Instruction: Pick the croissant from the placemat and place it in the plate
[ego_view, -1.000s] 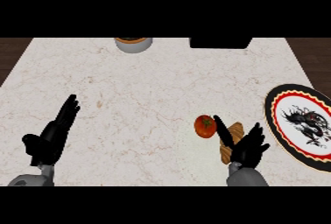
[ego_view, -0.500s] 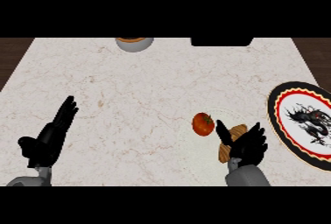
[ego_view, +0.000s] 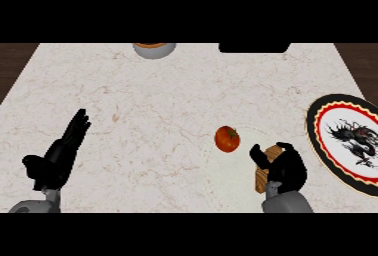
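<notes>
The right hand (ego_view: 284, 167) curls around the croissant (ego_view: 264, 172) on the pale placemat (ego_view: 221, 172), left of the plate (ego_view: 325, 145); lifting could nudge the nearby tomato (ego_view: 227, 138).

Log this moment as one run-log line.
right robot hand: curled over croissant on placemat | left robot hand: open, resting | plate: no croissant | tomato: beside croissant

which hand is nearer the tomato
Right. The right hand sits just beside the tomato, toward the lower right, over the croissant. The left hand rests open far across the counter at the left.
</notes>
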